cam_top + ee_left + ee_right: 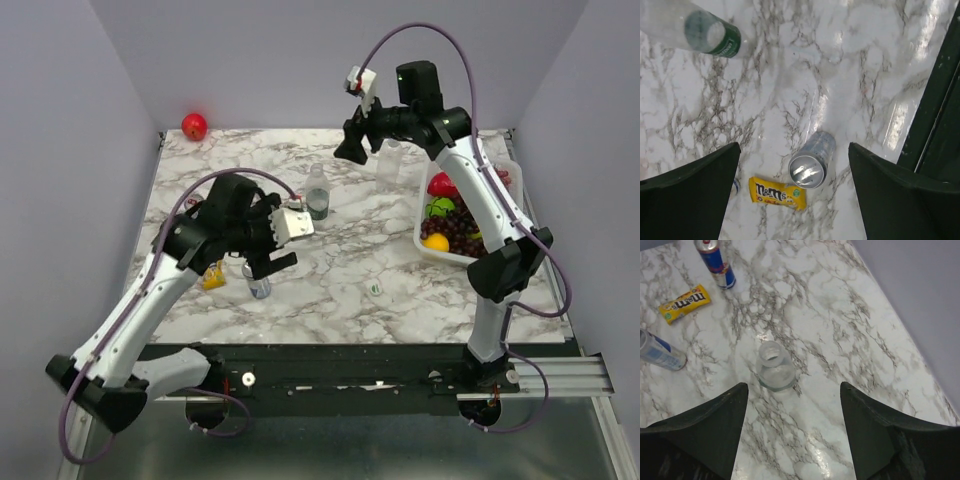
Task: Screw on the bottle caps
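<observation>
The left jaws gape empty above a can (812, 160) near left; the right jaws, wide and empty, hang to the left of the open plain bottle (774, 367) far right. A cap (374, 288) lies centre-near on the tabletop (350, 250).

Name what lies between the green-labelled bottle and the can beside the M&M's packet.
Bare marble table only, between bottle and can; the left wrist view shows it.

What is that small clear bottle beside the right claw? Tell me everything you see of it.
The small clear plastic bottle is plain, without label or cap, its round mouth open. It stands upright on the white marble table, touching nothing else, off to the right of the open right gripper's fingers, which hang higher up without gripping it.
</observation>
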You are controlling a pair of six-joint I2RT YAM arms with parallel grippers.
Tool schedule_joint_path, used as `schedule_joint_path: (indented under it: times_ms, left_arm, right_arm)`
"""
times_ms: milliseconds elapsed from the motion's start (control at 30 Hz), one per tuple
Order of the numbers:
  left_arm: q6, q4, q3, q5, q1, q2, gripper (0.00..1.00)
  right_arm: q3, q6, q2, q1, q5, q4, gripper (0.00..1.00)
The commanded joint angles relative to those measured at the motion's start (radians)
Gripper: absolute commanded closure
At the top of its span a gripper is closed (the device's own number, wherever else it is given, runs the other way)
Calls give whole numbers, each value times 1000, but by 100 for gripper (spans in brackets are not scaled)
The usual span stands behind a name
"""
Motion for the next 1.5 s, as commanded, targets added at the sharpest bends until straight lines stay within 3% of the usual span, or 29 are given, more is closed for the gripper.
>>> schedule_joint_path:
  times_ms: [0, 67, 300, 467, 833, 933, 967, 1067, 1233, 1467]
  left_arm:
    - [-519, 381, -147, 42, 96, -145, 1]
    - [-698, 418, -200, -1, 220, -179, 1]
    - [-824, 476, -299, -42, 354, -250, 1]
    - [-815, 519, -315, -53, 372, -244, 1]
    - [-801, 529, -319, -11, 389, -216, 1]
    - [-792, 548, -327, 32, 389, -198, 1]
    - [-791, 567, -335, 50, 389, -185, 1]
    - [-786, 643, -368, 148, 388, -170, 1]
    - [-694, 801, -444, 329, 388, -181, 1]
    - [-685, 895, -422, 422, 365, -113, 1]
  right_arm:
    - [-10, 14, -4, 58, -15, 63, 19]
    - [-4, 13, 21, 65, -17, 48, 18]
    - [-24, 11, 93, 89, 19, 100, 18]
    - [2, -12, 153, 100, 26, 103, 18]
    - [-133, 14, 202, 118, -3, 278, 23]
    - [-133, 17, 217, 124, -12, 293, 39]
    - [-134, 14, 219, 126, -10, 299, 52]
    - [-121, 11, 214, 137, 11, 293, 72]
    - [-128, 32, 78, 135, 16, 250, 80]
    - [-174, 140, -125, 134, -93, 105, 81]
